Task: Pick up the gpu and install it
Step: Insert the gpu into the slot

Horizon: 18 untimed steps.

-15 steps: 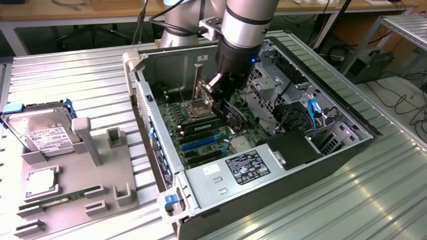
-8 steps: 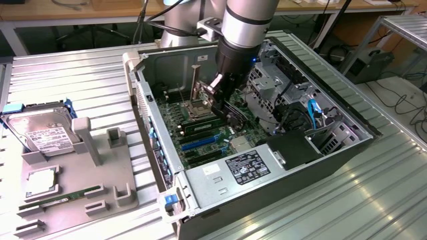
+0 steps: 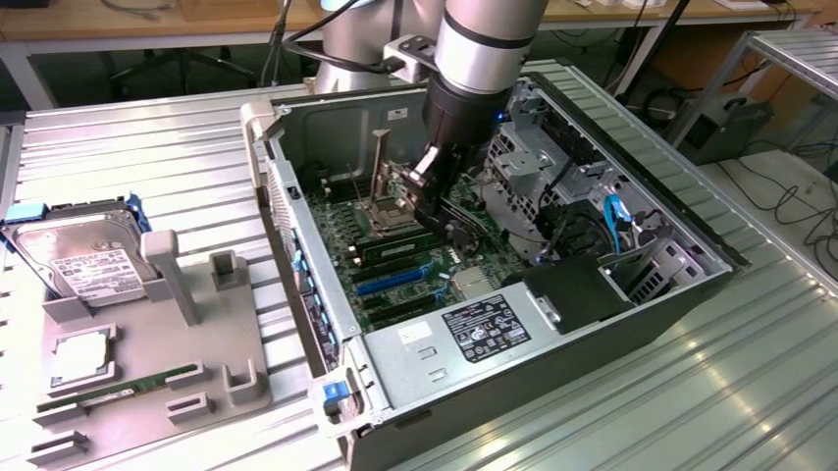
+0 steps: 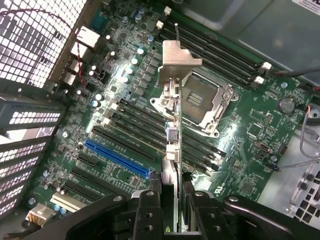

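We see the gripper (image 4: 172,210) pinching the gpu (image 4: 172,140) edge-on above the motherboard (image 4: 115,90), its long axis running away from the fingers toward the silver bracket (image 4: 176,60), beside the blue slot (image 4: 116,159) and not yet seated.

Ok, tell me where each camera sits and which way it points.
Exterior view: raised, off the arm, looking down at the open computer case, parts tray and robot arm.
Wrist view: on the wrist, looking down the pincer and its gpu at the motherboard.
Shared: the gpu, blue slot and CPU socket.
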### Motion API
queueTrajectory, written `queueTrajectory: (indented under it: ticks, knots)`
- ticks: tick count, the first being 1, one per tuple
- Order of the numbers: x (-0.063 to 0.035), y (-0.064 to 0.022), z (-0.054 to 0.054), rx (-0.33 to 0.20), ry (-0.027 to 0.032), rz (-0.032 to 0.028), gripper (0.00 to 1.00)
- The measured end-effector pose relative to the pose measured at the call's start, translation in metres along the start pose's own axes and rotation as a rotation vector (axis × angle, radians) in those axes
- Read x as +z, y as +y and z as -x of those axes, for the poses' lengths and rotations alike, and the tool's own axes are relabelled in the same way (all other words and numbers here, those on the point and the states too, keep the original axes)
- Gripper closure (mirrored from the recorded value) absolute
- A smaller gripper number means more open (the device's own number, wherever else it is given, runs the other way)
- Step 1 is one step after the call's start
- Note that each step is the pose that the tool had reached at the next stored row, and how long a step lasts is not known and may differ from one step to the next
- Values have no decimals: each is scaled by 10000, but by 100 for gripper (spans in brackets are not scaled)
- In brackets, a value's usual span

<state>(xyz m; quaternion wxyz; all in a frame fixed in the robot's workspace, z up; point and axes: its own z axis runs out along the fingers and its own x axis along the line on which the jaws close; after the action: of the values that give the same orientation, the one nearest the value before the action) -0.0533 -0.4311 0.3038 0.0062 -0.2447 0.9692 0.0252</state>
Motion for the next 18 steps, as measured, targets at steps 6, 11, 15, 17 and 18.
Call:
queueTrajectory:
  ticks: [6,11,15,17,18]
  knots:
    - [0,0,0,-399,19,10,74]
    - [0,0,0,-722,33,18,74]
    - [0,0,0,-1047,48,26,74]
    - [0,0,0,-1202,55,30,74]
    - [0,0,0,-1263,59,31,74]
